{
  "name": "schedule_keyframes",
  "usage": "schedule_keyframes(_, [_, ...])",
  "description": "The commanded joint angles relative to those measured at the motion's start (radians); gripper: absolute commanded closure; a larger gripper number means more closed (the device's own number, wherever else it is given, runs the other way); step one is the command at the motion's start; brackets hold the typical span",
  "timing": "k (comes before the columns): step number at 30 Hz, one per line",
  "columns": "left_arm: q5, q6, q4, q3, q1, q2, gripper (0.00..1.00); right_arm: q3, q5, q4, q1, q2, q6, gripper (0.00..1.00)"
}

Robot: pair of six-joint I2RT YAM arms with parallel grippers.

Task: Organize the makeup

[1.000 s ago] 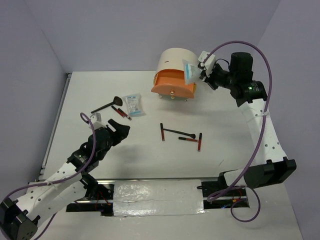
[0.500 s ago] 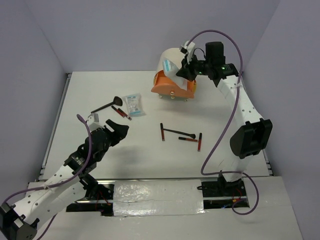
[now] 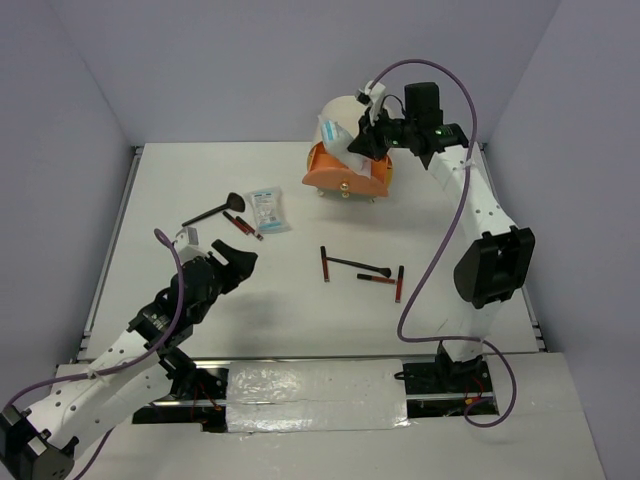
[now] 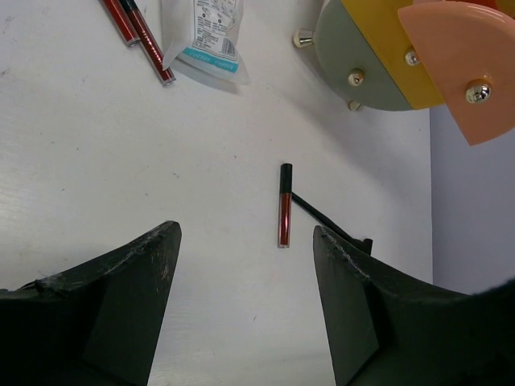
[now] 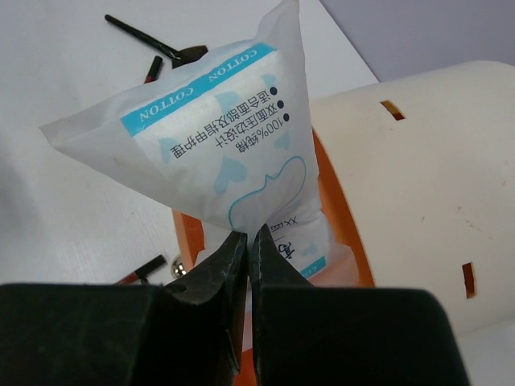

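Makeup packet [image 5: 217, 153], white and blue, hangs pinched in the right gripper [image 5: 248, 241] over the open orange drawer. Another packet [image 3: 265, 208], a brush [image 3: 210, 212] and red sticks [image 3: 324, 265] lie on the table [image 3: 160, 180]. The left gripper [image 4: 245, 232] hovers, spread wide.

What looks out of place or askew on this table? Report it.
Nothing looks spilled or damaged. The sticks mid-table lie scattered at different angles, and the orange drawer stands swung out from the cream cylinder. The right gripper pinches a cotton packet by one edge, tilted, beside that cylinder.
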Motion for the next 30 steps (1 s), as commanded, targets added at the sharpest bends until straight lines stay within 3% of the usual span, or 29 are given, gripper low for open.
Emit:
schedule_keyframes(1, [-0.012,-0.007,0.017,0.006,0.003,-0.003,0.21,0.064,0.034,0.008,0.009,0.035,-0.018,0.96])
schedule_keyframes(13, [-0.010,-0.006,0.023,0.012,0.003,0.021,0.21,0.114,0.184,-0.063,0.022,0.063,-0.156,0.95])
schedule_keyframes(22, [-0.004,-0.001,0.042,0.018,0.003,0.047,0.21,-0.031,0.299,-0.024,0.120,-0.023,-0.290,0.94])
schedule_keyframes(30, [-0.009,-0.005,0.034,0.011,0.003,0.036,0.21,-0.096,0.532,0.065,0.194,-0.062,-0.285,1.00])
